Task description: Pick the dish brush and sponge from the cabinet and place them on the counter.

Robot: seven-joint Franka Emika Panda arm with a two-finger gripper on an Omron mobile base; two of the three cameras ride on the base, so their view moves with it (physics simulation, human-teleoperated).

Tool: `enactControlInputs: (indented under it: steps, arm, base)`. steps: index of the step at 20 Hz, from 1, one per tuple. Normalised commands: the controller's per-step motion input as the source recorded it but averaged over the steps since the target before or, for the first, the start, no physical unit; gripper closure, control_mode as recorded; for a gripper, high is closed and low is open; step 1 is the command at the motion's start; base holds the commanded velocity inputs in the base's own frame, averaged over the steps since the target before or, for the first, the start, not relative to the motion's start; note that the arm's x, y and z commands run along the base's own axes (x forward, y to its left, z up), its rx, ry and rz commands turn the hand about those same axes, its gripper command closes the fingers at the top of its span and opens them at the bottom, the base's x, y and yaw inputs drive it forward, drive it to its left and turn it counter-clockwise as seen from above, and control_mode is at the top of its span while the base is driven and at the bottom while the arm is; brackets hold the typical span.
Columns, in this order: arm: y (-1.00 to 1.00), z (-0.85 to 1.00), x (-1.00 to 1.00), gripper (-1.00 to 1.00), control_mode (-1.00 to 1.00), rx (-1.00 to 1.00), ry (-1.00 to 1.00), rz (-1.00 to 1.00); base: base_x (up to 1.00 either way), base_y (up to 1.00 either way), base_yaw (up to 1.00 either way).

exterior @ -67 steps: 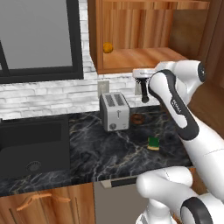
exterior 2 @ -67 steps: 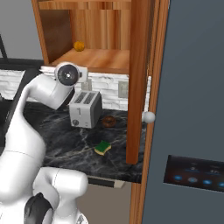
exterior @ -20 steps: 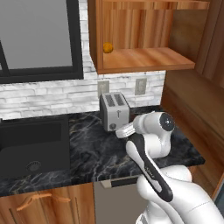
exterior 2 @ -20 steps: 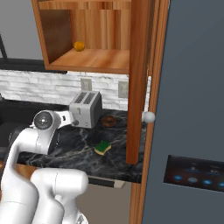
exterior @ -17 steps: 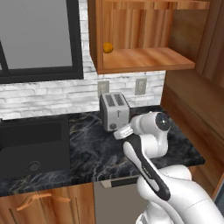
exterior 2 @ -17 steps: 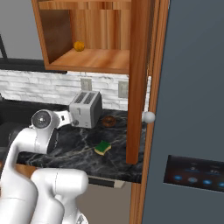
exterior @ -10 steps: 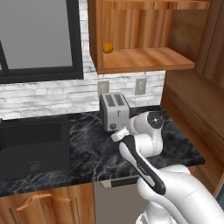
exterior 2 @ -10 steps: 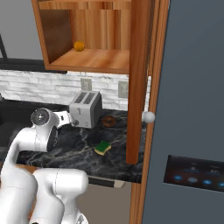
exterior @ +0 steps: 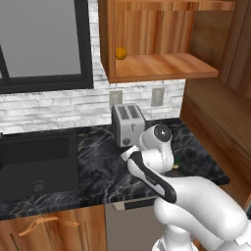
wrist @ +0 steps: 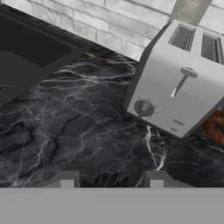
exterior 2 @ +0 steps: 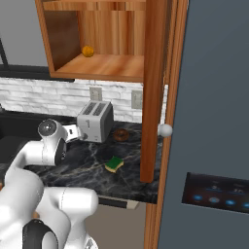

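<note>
- Black marble-look counter sits right under the hand cam, pale veins all over it. Two finger tips poke up at the bottom with something dark and ribbed between them. Looks like the dish brush, but honestly can't tell for sure, and can't tell if the gripper is clamped on it or loose.
- In the right base view the gripper is low over the counter, just beside the toaster's front, on the sink side.
- One sponge, green top and yellow underside, lying flat on the counter near the front edge, apart from everything else. From the left base view just a sliver of the sponge peeks out past the arm.
- One silver toaster, two slots, one knob, one lever, standing near the back wall.
- One brown ring-shaped thing on the counter just beside the toaster, toward the cabinet door.
- One black sink sunk into the counter, well apart from the toaster, with a good open stretch of marble between them.
- Two wall outlets on the white brick above the toaster.
- One cabinet up top, door swung wide with its round grey knob at the edge. One small orange ball sits on the shelf, far back on the sink side.
</note>
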Motion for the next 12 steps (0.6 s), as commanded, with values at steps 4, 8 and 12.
enactControlInputs:
  steps: [4, 8, 12]
  arm:
    - [0.00, -0.41, 0.24, 1.00, -1.00, 0.00, 0.00, 0.00]
    - [0.00, -0.42, 0.23, 1.00, -1.00, 0.00, 0.00, 0.00]
    - [0.00, -0.44, 0.20, 1.00, -1.00, 0.00, 0.00, 0.00]
  base:
    - [0.00, 0.00, 0.00]
    - [0.00, 0.00, 0.00]
    - [0.00, 0.00, 0.00]
